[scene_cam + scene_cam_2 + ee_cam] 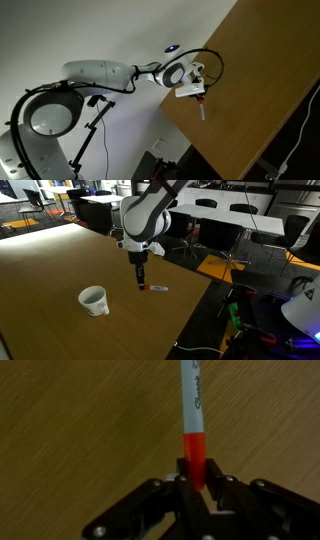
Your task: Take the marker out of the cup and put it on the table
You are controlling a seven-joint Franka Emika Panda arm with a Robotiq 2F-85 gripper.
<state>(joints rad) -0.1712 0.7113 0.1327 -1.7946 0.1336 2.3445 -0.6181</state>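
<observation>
left to right in an exterior view: cup stands upright on the table, nothing visible sticking out of it. gripper is just beside it, pointing straight down. marker runs off to the right from the fingertips, well clear of the cup, held roughly level along the wood. can't tell if it's touching or a hair above.

wrist view: fingers closed on the orange-red end, pale barrel pointing away. end grip makes sense for a vertical pull from the cup and leaves the body free to lay down. my read: placing step, release is what's left.

barrel script looks like "sharpie", blurry.
</observation>
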